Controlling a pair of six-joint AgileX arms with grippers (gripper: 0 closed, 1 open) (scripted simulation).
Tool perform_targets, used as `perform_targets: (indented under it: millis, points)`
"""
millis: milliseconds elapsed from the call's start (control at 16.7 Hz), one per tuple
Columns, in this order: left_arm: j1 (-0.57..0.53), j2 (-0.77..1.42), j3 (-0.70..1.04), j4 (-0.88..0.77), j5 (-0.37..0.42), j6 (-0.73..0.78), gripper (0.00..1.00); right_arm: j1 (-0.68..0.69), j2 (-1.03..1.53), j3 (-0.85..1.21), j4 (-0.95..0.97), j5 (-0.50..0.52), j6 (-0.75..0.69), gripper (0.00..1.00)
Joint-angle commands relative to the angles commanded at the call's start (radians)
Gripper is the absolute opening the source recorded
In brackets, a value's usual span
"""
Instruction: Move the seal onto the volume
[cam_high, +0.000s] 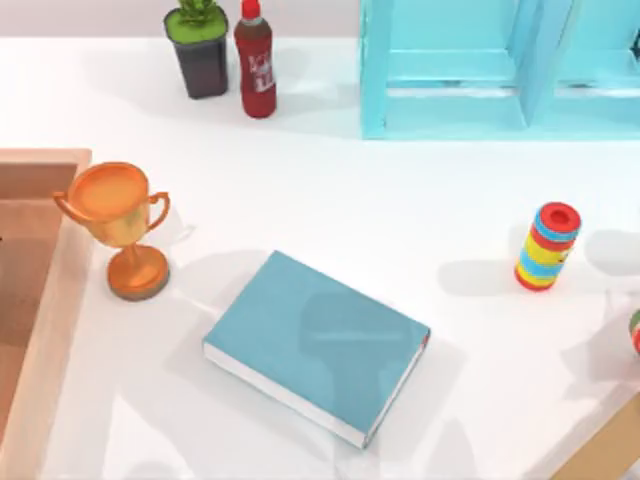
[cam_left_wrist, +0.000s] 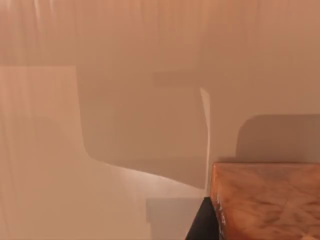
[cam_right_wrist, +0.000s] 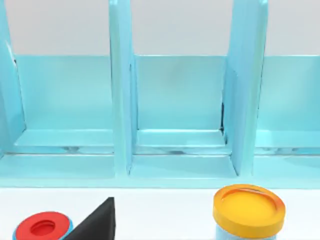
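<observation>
A white table (cam_high: 420, 220) holds the teal book (cam_high: 315, 342), lying flat near its front edge. From the book, an orange trophy (cam_high: 122, 225) stands to the left, a striped cylinder (cam_high: 547, 246) to the right, a turquoise shelf (cam_high: 470, 70) behind. I cannot tell either claw's state.

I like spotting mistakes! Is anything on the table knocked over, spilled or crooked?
Nothing is knocked over or spilled. The orange trophy, red bottle, potted plant and rainbow-striped cylinder all stand upright. Only the teal book lies at a slant to the table edges, flat and closed.
</observation>
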Motion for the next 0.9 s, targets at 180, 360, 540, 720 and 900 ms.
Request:
perform_targets:
  millis: [180, 360, 540, 720, 900]
  points:
    - [-0.002, -0.002, 0.000, 0.000, 0.000, 0.001, 0.00, 0.000, 0.000, 0.000, 0.000, 0.000, 0.000, 1.00]
    - [-0.017, 0.001, 0.034, -0.011, -0.012, -0.020, 0.00, 0.000, 0.000, 0.000, 0.000, 0.000, 0.000, 1.00]
    - [-0.074, -0.006, 0.139, -0.029, -0.036, -0.090, 0.00, 0.000, 0.000, 0.000, 0.000, 0.000, 0.000, 1.00]
    - [-0.147, -0.024, 0.261, -0.043, -0.057, -0.175, 0.00, 0.000, 0.000, 0.000, 0.000, 0.000, 0.000, 1.00]
    - [-0.229, -0.060, 0.362, -0.103, -0.064, -0.260, 0.00, 0.000, 0.000, 0.000, 0.000, 0.000, 0.000, 1.00]
